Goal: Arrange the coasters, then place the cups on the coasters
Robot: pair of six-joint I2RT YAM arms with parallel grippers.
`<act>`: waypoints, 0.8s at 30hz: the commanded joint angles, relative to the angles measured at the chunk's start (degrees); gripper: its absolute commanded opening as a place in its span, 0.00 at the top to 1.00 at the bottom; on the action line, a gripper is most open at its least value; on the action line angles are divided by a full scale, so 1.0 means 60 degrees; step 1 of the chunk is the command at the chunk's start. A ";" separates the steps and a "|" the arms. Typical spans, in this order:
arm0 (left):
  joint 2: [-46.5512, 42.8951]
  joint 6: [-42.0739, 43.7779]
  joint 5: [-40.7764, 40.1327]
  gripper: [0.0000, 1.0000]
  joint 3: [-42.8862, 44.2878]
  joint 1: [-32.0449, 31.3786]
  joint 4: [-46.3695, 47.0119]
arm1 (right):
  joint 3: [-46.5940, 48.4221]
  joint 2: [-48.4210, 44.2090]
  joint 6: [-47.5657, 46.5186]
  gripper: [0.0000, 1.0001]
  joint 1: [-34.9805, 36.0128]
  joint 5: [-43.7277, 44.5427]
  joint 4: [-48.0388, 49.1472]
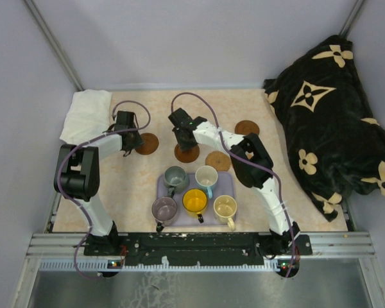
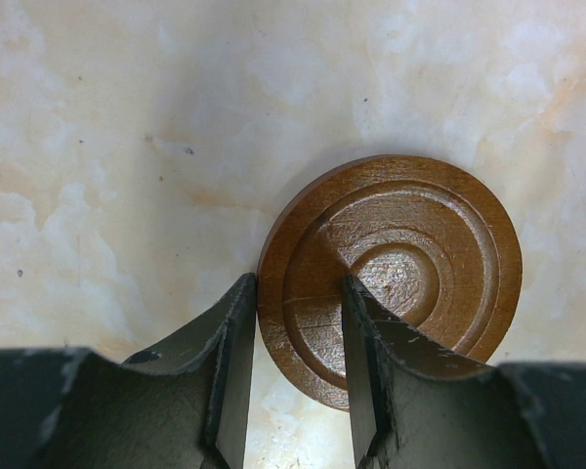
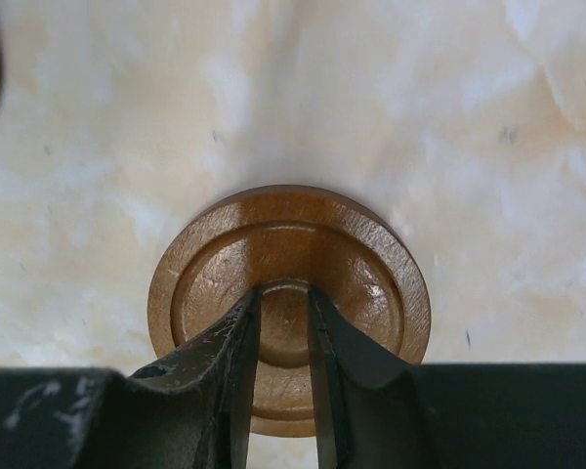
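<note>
The marbled beige table (image 1: 131, 186) carries everything. A black blanket (image 1: 333, 122) with cream flowers is heaped along its right side, and a white cloth (image 1: 86, 114) lies at the back left corner.

Near the front, between the two arms, sits a lavender tray (image 1: 226, 185) with all five cups on it: grey-green (image 1: 175, 176) and white-and-blue (image 1: 206, 176) behind, purple (image 1: 164, 208), orange (image 1: 194, 201) and cream (image 1: 224, 206) in front.

Four brown coasters show on the bare table behind the tray (a fifth I cannot find). One (image 1: 247, 128) lies far back right, and another (image 1: 217, 161) lies just behind the tray.

The left gripper (image 2: 298, 293) points down at the leftmost coaster (image 2: 410, 244). Its fingers stand a little apart and straddle the rim, one just outside the edge and one over the disc, clamping nothing.

The right gripper (image 3: 283, 298) hangs over the middle coaster (image 3: 283, 225), its fingers a narrow gap apart above the centre. Whether the tips touch the wood I cannot tell.
</note>
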 commanded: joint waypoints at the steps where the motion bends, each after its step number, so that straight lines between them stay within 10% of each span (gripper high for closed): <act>1: 0.0623 -0.0135 0.0258 0.57 0.0068 0.0168 -0.0827 | 0.1703 0.1255 -0.0374 0.73 0.0084 0.0159 -0.0560; 24: 0.1838 -0.0015 0.0438 0.55 0.1945 0.0551 -0.1555 | 0.3881 0.3013 -0.0379 0.70 -0.0242 -0.0198 0.0583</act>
